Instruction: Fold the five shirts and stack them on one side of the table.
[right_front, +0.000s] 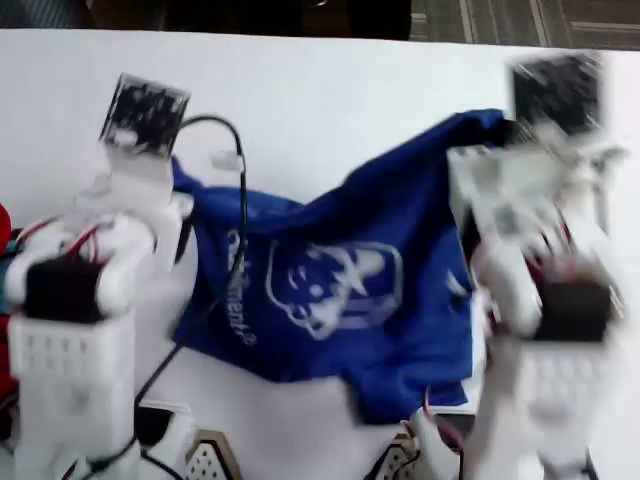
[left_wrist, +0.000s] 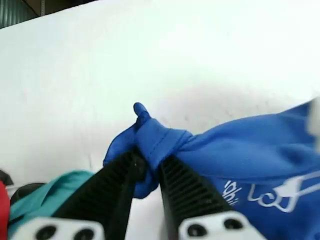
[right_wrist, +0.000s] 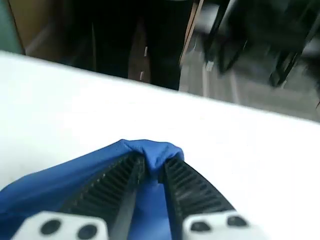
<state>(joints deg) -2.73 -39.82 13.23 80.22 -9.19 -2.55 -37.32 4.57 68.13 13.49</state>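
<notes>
left jaws: clenched on a bunched corner of the blue fabric shirt with white print (right_front: 340, 290) | right jaws: clamped on another bunched edge | shirt: stretched between both jaws, sagging onto the white table (right_front: 330, 90) beneath them | teal cloth (left_wrist: 45, 192): beside left jaws

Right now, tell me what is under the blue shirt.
The white table shows all around the blue shirt, so the shirt seems to rest on it. Anything beneath the shirt's middle is covered by the cloth.
</notes>
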